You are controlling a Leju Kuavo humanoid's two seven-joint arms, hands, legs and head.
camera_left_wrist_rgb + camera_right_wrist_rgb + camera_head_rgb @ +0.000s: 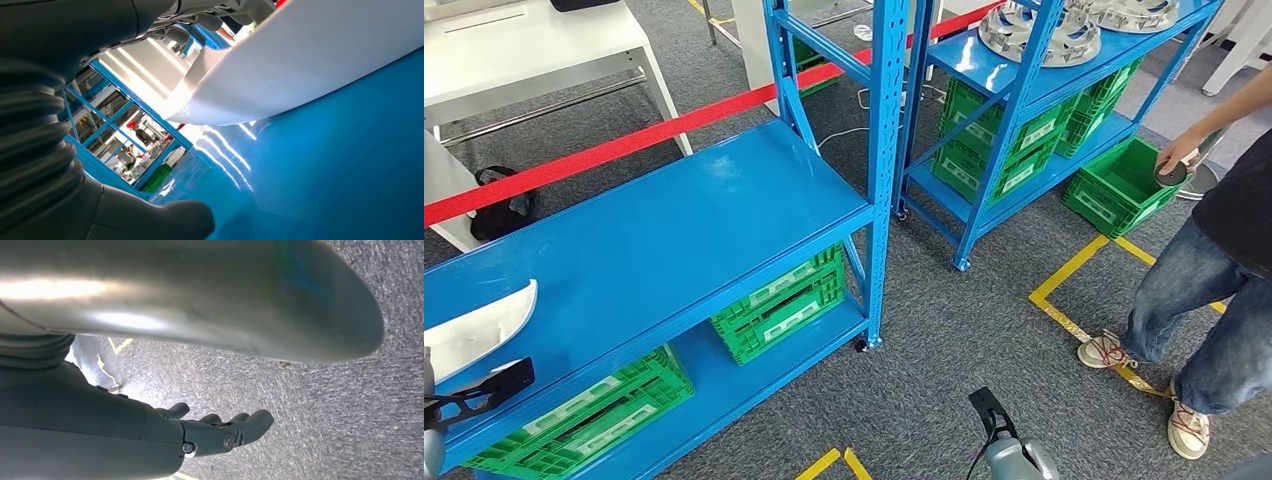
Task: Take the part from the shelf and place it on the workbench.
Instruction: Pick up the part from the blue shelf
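L hand [75, 165] fingers [210, 20] are around the white part [310, 60], but a firm grasp I cannot tell. Part lies on blue shelf [674, 230], near its front edge. Step: pick-up. Next: secure grip, lift. R hand [220, 432] hangs with fingers loose, holding nothing.

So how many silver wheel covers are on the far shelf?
2 wheel covers, top level: one by the upright, one cropped at the picture's edge. Others may be hidden.

The white part [479, 325] at the shelf's left edge looks smooth, glossy plastic; the blue shelf [674, 235] is painted metal, shiny with reflections; the green crates [779, 305] are ribbed plastic; the floor [964, 340] is rough grey carpet.
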